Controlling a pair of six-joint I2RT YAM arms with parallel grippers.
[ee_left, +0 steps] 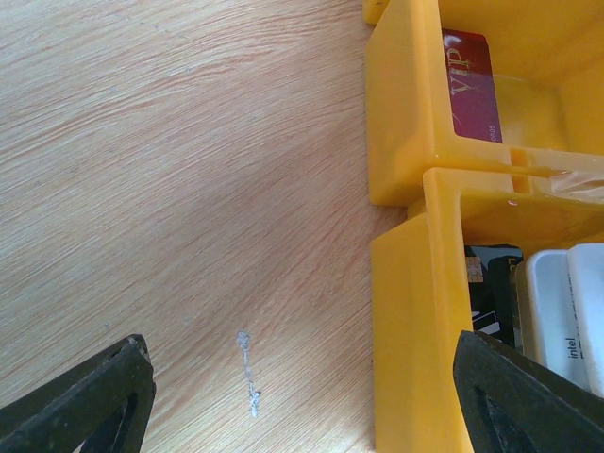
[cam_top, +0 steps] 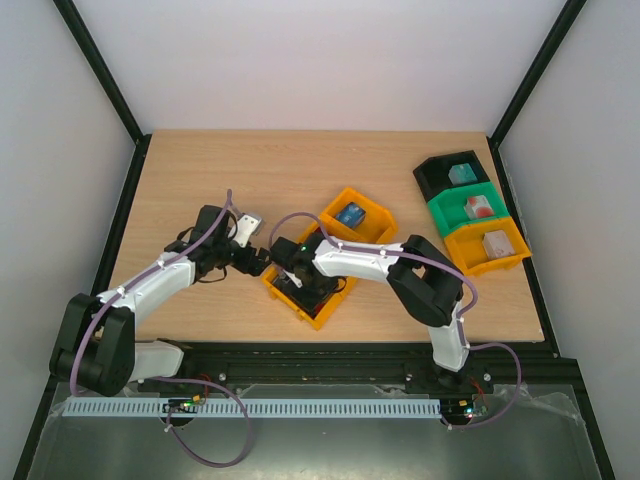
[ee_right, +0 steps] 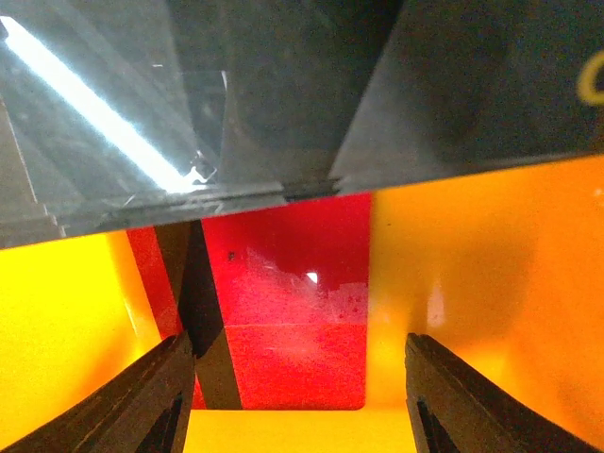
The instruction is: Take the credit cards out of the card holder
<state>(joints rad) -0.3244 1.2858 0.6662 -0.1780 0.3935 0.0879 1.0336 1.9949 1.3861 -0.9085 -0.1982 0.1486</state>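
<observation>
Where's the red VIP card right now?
The red card is top right in the left wrist view, inside a yellow bin compartment, next door to the one holding a dark card.

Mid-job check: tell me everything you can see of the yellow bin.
The yellow bin is glossy moulded plastic: three open-topped compartments in a row, sitting diagonally on the wooden table near its middle. The far one holds a blue item, another a red card, the near one a dark card, where the right claw dips in.

Two grippers (ee_left: pixel 302 396) (ee_right: pixel 294 377), two rows of bins (cam_top: pixel 375 208) (cam_top: pixel 430 172) (cam_top: pixel 440 208) (cam_top: pixel 458 245), at least two cards (ee_left: pixel 467 85) (ee_left: pixel 491 302).
</observation>
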